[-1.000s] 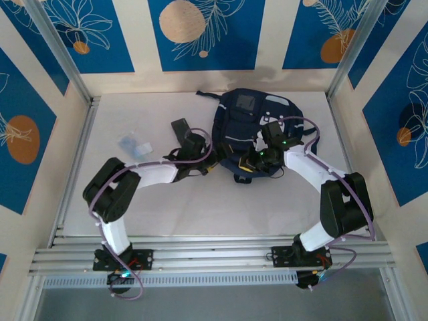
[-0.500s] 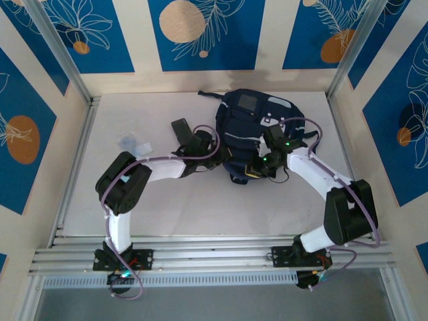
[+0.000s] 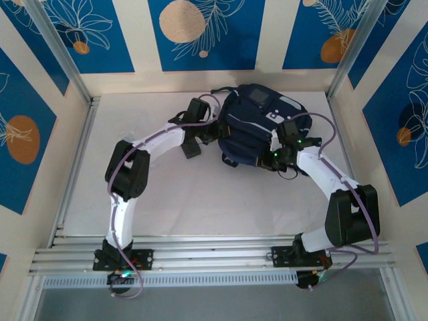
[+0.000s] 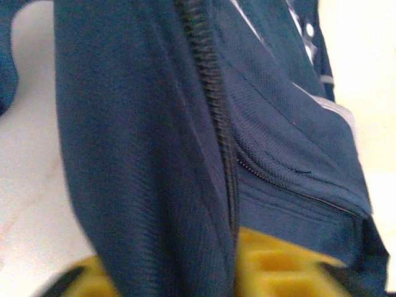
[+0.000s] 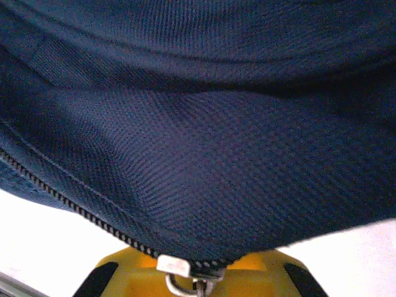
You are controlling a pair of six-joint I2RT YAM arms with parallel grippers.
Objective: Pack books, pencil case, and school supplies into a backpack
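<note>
Backpack (image 3: 257, 124) at the far right of the table (image 3: 200, 200), its zipper pull (image 5: 175, 266) pinched by the closed right gripper (image 3: 275, 156), its left flank met by the left gripper (image 3: 216, 131), whose grip cannot be told; packing judged nearly complete, with zipping left.

The white counter (image 3: 200, 200) stands inside a three-sided booth. The back wall (image 3: 267, 75) and both side walls (image 3: 40, 194) are cream, set with blue panels (image 3: 227, 47) carrying white leaf drawings and orange-tan discs (image 3: 182, 20). Silver metal posts (image 3: 57, 50) rise at the counter's back corners, and ribbed metal rails (image 3: 214, 257) run along its near edge. The light is soft and even.
</note>
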